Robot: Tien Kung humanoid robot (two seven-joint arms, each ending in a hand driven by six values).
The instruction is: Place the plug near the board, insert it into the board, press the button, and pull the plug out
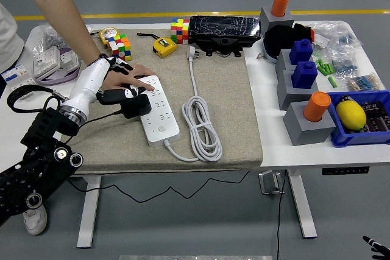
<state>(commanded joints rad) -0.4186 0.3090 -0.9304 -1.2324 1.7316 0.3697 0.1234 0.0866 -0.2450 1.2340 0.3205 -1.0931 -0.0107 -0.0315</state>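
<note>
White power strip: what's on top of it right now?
A person's hand presses on the far end of the white power strip. A black plug adapter sits at its left edge, with the robot's left hand over it; whether the prongs are seated is hidden.

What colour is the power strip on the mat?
White; the power strip shows clearly in the head view, its coiled cable pale grey.
</note>
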